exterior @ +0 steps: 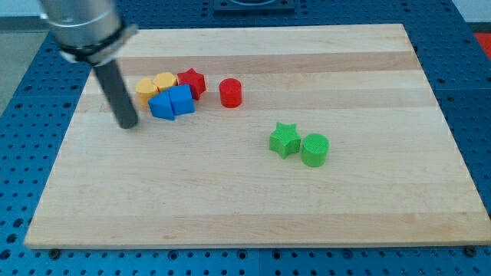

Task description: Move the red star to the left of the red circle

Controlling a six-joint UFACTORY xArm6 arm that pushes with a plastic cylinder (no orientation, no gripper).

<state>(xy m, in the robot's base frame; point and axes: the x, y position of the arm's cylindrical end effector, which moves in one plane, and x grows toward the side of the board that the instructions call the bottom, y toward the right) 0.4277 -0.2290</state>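
Observation:
The red star [192, 82] lies in the upper left part of the board, touching the blue blocks and the yellow hexagon. The red circle [231, 92] stands just to its right, a small gap apart. My tip [128, 124] rests on the board at the view's left, a little left of the blue blocks and well left of the red star. The rod rises up and to the left from the tip.
Two blue blocks [172, 102] sit pressed together below the red star. A yellow-orange block [146, 89] and a yellow hexagon [165, 81] lie above them. A green star [285, 139] and a green circle [314, 149] sit together right of centre. The wooden board [245, 207] has blue perforated table around it.

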